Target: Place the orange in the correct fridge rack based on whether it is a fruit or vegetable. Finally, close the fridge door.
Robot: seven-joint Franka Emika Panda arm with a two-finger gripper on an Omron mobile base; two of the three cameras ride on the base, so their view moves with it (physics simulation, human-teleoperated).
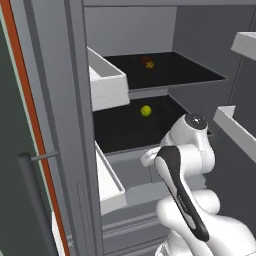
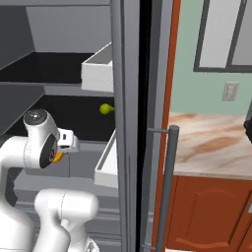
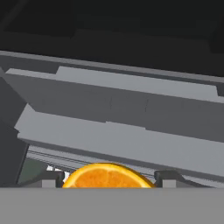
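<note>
Between our gripper (image 3: 105, 180) tips sits the orange (image 3: 105, 176), squeezed tight, down below the shelf (image 1: 125, 132) with the yellow fruit (image 1: 145, 111). If we push forward too low, we think we could bump the shelf's grey edge and drop it.

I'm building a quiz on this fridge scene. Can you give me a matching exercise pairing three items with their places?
Items:
1. small round bright orange fruit
2. yellow-green round fruit
3. darker reddish-brown item

Places:
A. on the upper glossy black fridge rack
B. between the fingertips of the tool
C. on the black rack below the upper one

Pairs: 1-B, 2-C, 3-A
</note>
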